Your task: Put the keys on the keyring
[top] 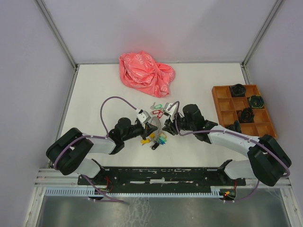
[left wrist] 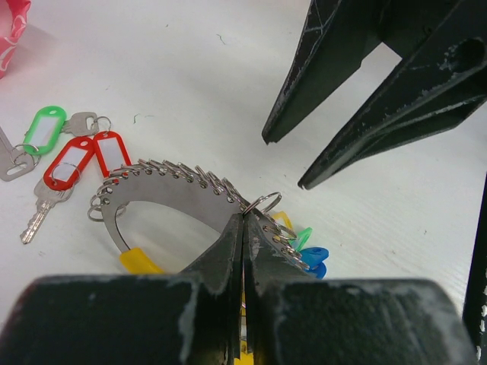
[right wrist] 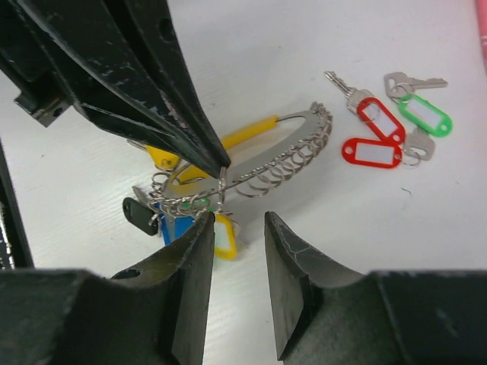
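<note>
Keyring (left wrist: 190, 185) in tight grip of left end effector (left wrist: 242, 218), keys (left wrist: 65, 164) beside

place: robot lab | evidence: white table (top: 94, 90), grey panel walls (top: 28, 71), aluminium frame (top: 57, 33)

The top external view looks down on the keyring (top: 154, 130) from high and far on its near side, covering the whole worktop (top: 94, 90). The wrist views sit low and close on opposite sides of the keyring: the left faces the right pincer (left wrist: 284, 163), the right faces the left pincer (right wrist: 223, 166). All three share the keyring.
</note>
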You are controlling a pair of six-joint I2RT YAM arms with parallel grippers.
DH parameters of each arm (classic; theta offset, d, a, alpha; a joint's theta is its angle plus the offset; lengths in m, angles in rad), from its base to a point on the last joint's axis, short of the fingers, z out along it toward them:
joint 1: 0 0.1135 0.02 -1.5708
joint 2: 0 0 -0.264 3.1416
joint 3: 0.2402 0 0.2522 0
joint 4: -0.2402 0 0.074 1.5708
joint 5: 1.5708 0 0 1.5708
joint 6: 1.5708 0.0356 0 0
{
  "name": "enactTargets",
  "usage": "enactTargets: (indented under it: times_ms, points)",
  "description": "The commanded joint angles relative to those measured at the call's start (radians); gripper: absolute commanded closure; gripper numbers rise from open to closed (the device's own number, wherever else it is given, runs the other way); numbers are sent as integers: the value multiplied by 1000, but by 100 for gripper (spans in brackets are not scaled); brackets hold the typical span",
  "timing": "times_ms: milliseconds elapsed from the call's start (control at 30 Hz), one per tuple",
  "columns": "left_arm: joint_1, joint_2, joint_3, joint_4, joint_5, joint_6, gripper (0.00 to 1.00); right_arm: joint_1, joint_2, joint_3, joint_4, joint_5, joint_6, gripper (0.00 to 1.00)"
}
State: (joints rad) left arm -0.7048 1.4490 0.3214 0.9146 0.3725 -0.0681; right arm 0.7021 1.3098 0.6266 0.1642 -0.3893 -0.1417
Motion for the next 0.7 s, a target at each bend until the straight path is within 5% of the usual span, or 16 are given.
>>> enactTargets:
  times_ms: [0, 433, 667]
  points:
    - [-4, -28, 13, 52, 11, -20, 97, -2, 43, 61, 60, -131, 55, 59]
    - [-4, -34, 12, 50, 11, -22, 97, -2, 134, 71, 113, -94, 88, 65]
    - [-4, -34, 13, 50, 23, -20, 97, -2, 143, 92, 80, -117, 54, 90]
